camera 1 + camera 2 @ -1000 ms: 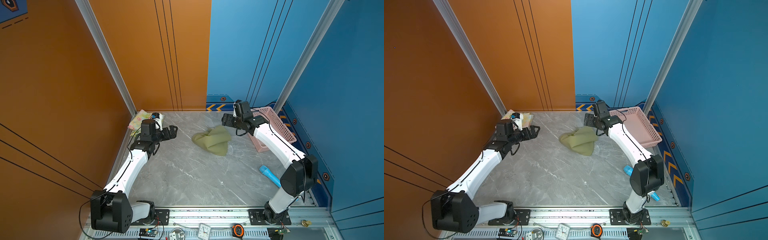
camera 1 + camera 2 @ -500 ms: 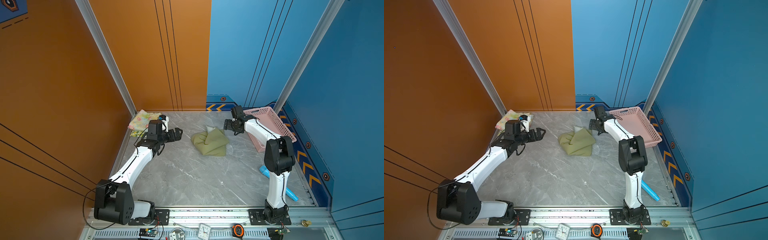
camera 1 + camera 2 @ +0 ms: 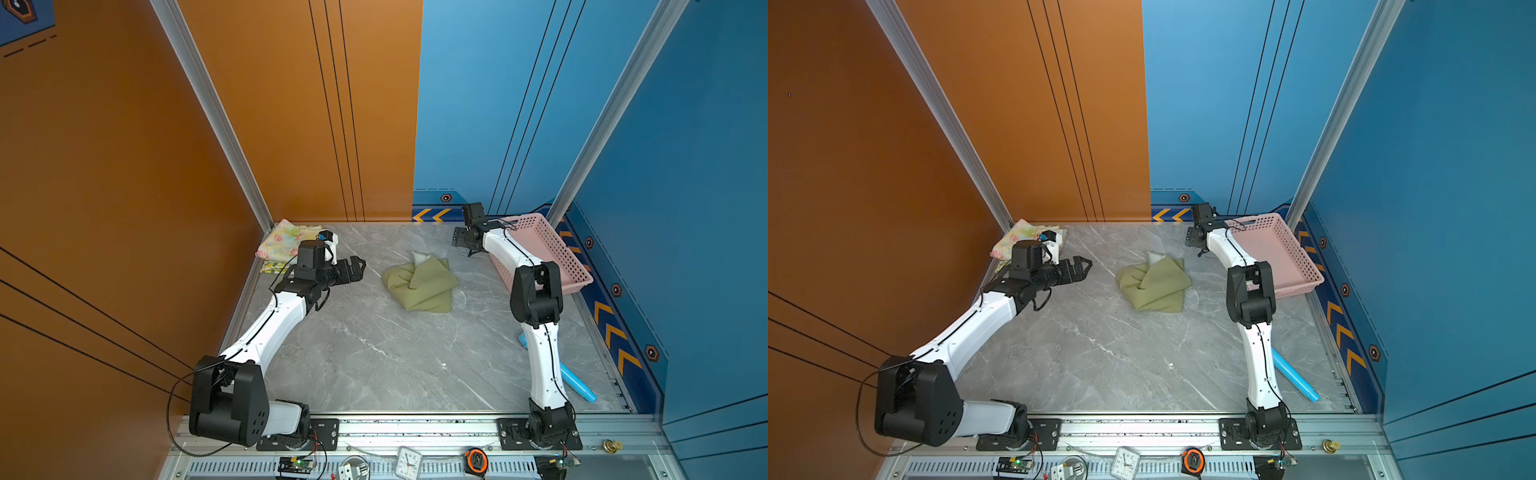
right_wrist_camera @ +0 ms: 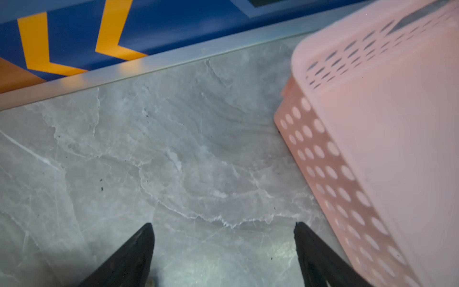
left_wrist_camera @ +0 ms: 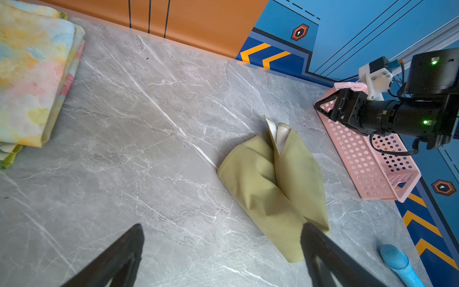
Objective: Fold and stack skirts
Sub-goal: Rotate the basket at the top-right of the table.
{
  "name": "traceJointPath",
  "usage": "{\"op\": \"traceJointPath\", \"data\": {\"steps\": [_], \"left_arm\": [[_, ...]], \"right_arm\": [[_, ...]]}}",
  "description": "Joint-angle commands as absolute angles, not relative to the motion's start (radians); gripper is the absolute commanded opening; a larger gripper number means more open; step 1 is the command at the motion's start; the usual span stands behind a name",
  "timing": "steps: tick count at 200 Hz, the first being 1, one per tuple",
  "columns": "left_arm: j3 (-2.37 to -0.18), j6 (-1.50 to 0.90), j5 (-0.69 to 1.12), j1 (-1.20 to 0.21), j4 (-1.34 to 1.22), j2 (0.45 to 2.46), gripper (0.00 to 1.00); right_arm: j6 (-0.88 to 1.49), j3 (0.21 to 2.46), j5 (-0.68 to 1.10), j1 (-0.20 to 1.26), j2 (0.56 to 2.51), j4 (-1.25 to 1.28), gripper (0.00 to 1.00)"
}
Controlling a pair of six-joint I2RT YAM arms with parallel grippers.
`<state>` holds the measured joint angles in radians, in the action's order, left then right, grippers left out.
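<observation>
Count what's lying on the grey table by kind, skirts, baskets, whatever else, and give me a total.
Skirts: 3 (olive skirt, floral skirt, lemon-print skirt)
Pink basket: 1
Blue microphone: 1
Total: 5

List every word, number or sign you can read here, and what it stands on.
No words or brands can be read.
Clock: dial numerals too small to read.
Tape measure: label too small to read.
Blue wall: yellow chevrons and hexagon badges, no lettering.

Bright even light, soft shadows; right wrist view dimmer, blurred
</observation>
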<state>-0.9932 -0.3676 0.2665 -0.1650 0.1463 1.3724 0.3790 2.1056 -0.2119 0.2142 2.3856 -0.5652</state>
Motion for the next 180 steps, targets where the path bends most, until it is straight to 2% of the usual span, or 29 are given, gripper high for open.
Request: {"op": "traceJointPath", "data": {"steps": [1,116,150,180], "left_arm": [[-1.006,-0.371,0.280,-0.169,0.152,1.381,0.99],[-1.008,-0.367,0.283,-0.171,0.151,1.394,0.99],[-1.014,-0.365,0.282,-0.170,0.155,1.405,0.99],[-1.020,-0.365,0.281,-0.167,0.163,1.413,0.99]], "right_arm": [[0.338,2.161,-0.278,0.204,2.387,-0.579,0.90],[0.265,2.205,-0.278,0.160,2.383,-0.552,0.90],[0.262,2.135,-0.217,0.202,2.288,-0.547,0.89],[0.269,1.957,-0.122,0.285,2.124,-0.529,0.89]]}}
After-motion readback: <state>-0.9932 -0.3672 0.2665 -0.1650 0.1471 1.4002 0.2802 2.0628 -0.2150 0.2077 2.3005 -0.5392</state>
